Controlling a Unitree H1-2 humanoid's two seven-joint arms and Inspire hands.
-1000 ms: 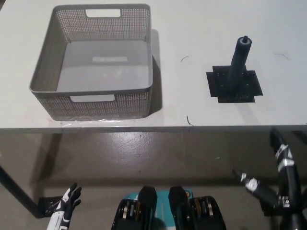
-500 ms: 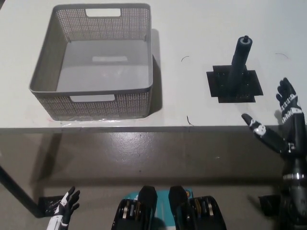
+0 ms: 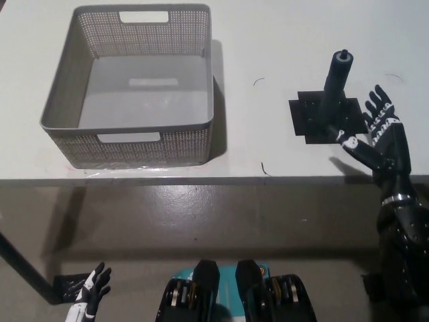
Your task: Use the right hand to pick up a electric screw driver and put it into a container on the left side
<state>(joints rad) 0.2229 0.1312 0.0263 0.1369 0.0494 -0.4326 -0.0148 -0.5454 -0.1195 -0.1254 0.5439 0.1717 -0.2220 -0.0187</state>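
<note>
bare table (image 3: 268, 47) between basket (image 3: 127, 144) and upright screwdriver (image 3: 333, 87), basket top open

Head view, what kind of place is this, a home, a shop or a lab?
Most likely a robotics lab or test bench: a plain white table over bare concrete floor, holding only a grey mesh basket and an electric screwdriver standing on a black mat, staged for trials.

Bright, even overhead light; white table (image 3: 268, 40) near blown out w/ mild glare. Soft shadows fall right of basket (image 3: 127, 87) & under table edge. Focus sharp mid-frame; floor at bottom dimmer.
</note>
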